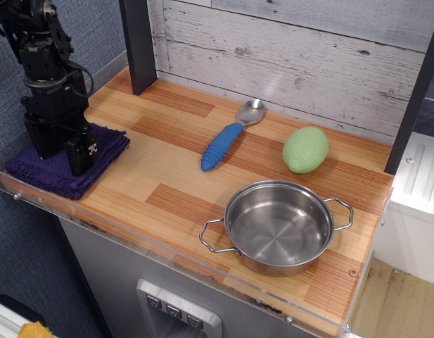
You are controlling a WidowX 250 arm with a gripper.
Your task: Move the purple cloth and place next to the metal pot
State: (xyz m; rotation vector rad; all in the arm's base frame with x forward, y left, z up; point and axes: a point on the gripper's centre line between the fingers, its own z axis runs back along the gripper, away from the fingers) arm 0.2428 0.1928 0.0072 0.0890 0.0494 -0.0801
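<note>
The purple cloth [65, 165] lies folded at the far left front corner of the wooden counter. My black gripper [60, 151] stands straight down on it, with its fingertips pressed into the cloth. The jaws stand a little apart, and the cloth lies flat, not lifted. The metal pot [276, 225] is shiny and shallow with two wire loop handles. It stands empty at the front right of the counter, far from the cloth and the gripper.
A spoon with a blue handle [224, 144] lies mid-counter. A green lemon-shaped toy [306, 149] sits behind the pot. A dark post [139, 42] stands at the back left. A clear plastic lip [132, 243] runs along the front edge.
</note>
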